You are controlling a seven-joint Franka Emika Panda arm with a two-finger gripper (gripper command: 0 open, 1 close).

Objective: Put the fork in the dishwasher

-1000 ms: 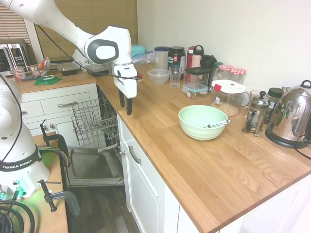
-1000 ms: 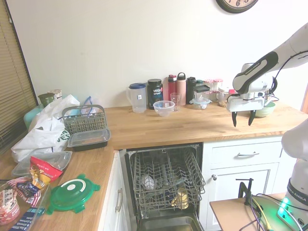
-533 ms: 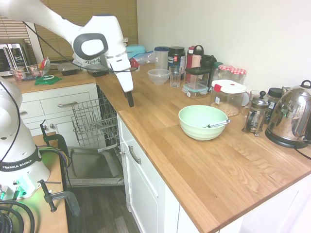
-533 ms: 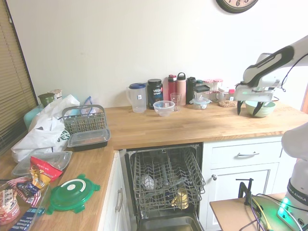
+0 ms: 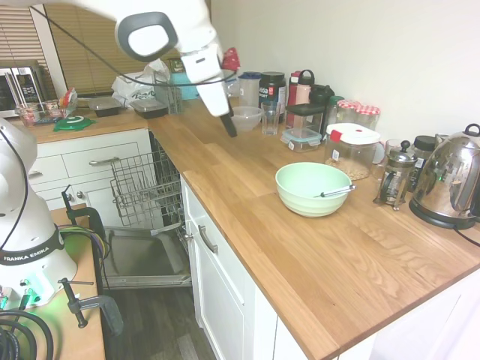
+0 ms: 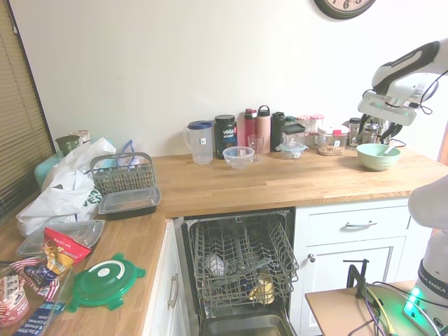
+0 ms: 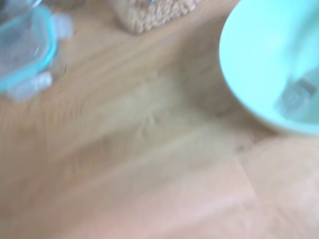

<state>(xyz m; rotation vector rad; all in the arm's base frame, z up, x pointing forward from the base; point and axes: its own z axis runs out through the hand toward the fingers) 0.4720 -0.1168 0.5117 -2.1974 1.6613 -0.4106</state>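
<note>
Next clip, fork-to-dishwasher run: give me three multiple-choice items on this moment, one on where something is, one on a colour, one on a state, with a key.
1. Where is the fork?
A. In the dishwasher rack
B. In the bowl, handle resting on its rim
C. Flat on the counter by the kettle

2. What colour is the bowl that holds it?
A. Mint green
B. Red
C. Black

3. How does the dishwasher stand?
A. Shut
B. Door down, rack pulled out
C. Door down, rack pushed in

Key: 1 B, the first exterior view shows the handle sticking out over the rim. 2 A, both exterior views show a pale green bowl. 3 B, the wire rack sits out over the lowered door.
</note>
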